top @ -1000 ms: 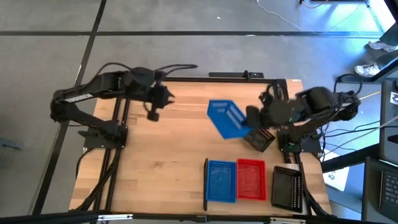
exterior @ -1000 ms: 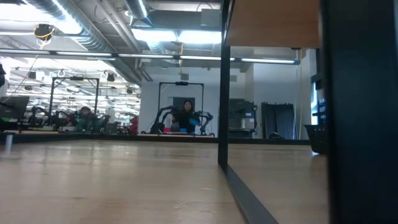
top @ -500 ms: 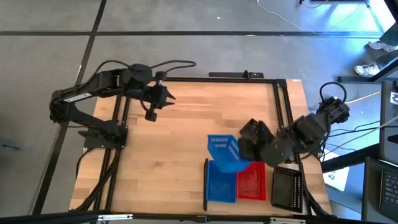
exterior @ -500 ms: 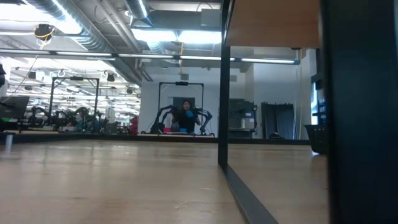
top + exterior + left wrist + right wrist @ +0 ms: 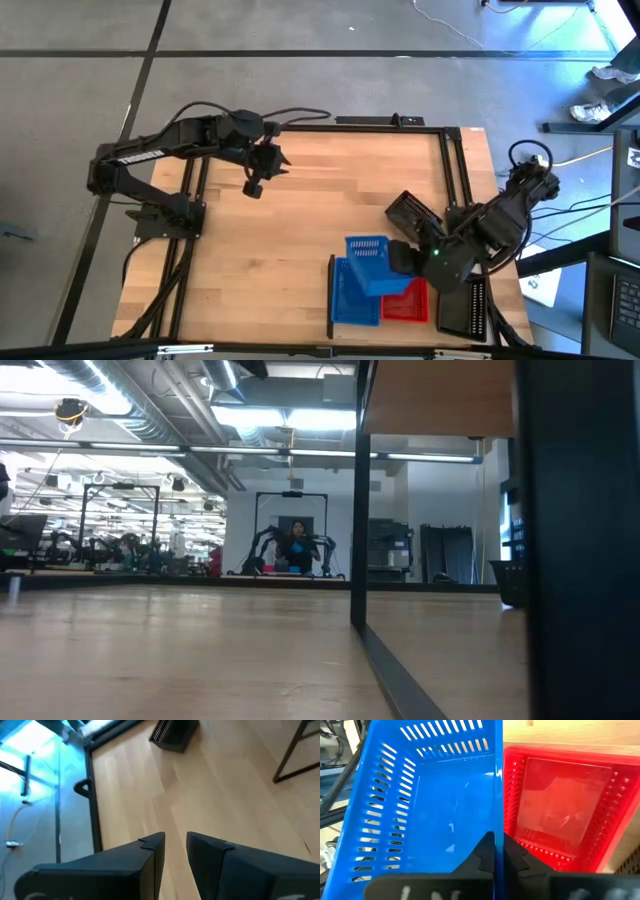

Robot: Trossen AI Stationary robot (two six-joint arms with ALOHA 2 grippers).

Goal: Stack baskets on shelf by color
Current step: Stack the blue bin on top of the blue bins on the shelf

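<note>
now the right hand (image 5: 400,262), pinching the blue basket (image 5: 372,262) by its rim, tilts it over the blue one (image 5: 350,298) on the shelf (image 5: 331,300), lower centre, probably to nest by colour; left hand (image 5: 256,186), spread, waits upper left over the counter (image 5: 280,240).

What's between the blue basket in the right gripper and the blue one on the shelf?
Nothing visible. The right gripper holds the carried blue basket tilted, partly over the shelved blue basket; the red basket sits alongside.
</note>
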